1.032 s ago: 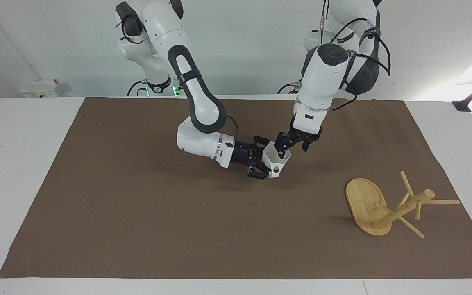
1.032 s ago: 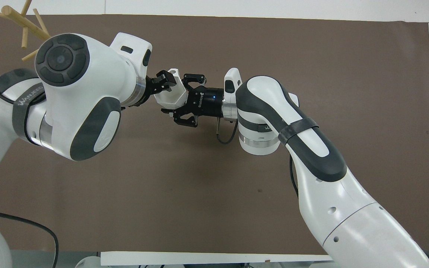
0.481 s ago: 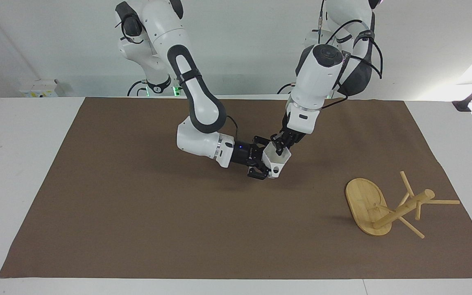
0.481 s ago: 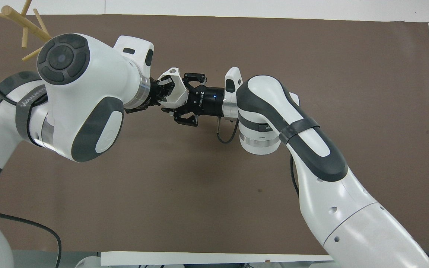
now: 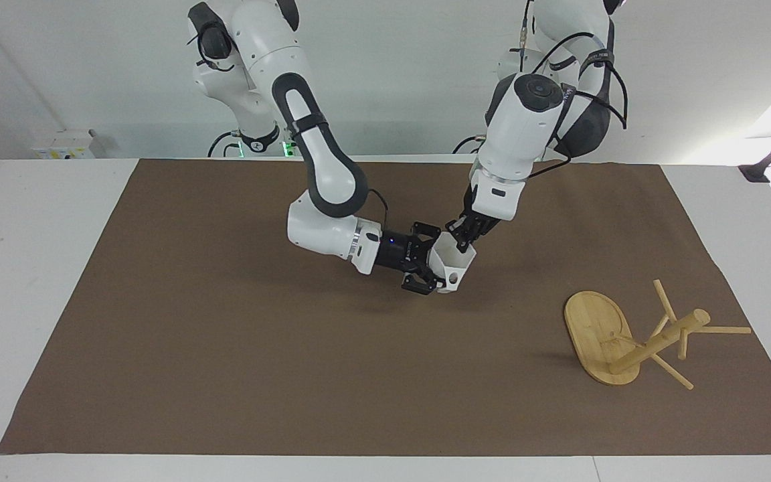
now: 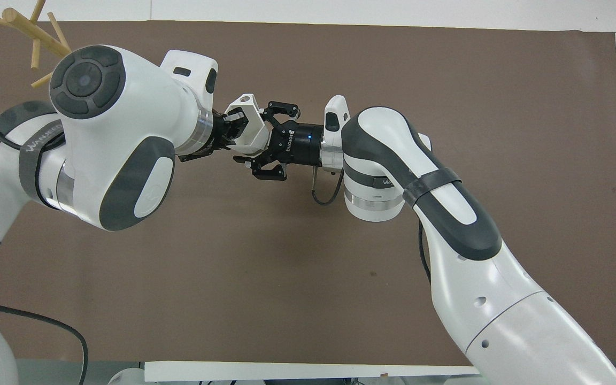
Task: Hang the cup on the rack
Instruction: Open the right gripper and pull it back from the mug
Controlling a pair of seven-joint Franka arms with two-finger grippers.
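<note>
The white faceted cup (image 5: pixel 454 266) is held in the air over the middle of the brown mat, tilted, its handle with the hole facing away from the robots. My right gripper (image 5: pixel 434 262) reaches in level and is open around the cup's body. My left gripper (image 5: pixel 461 242) comes down from above and is shut on the cup's rim. In the overhead view the cup (image 6: pixel 249 128) sits between the left gripper (image 6: pixel 230 131) and the right gripper (image 6: pixel 259 140). The bamboo rack (image 5: pixel 626 341) stands upright on its base toward the left arm's end of the table, apart from both grippers.
The brown mat (image 5: pixel 225 335) covers most of the white table. In the overhead view only the rack's pegs (image 6: pixel 30 32) show, past the left arm's elbow. A small grey box (image 5: pixel 64 144) stands at the table's edge near the right arm's base.
My left gripper came down onto the cup's rim and its fingers closed on it. The right gripper opened wider, and the cup shifted only slightly.
</note>
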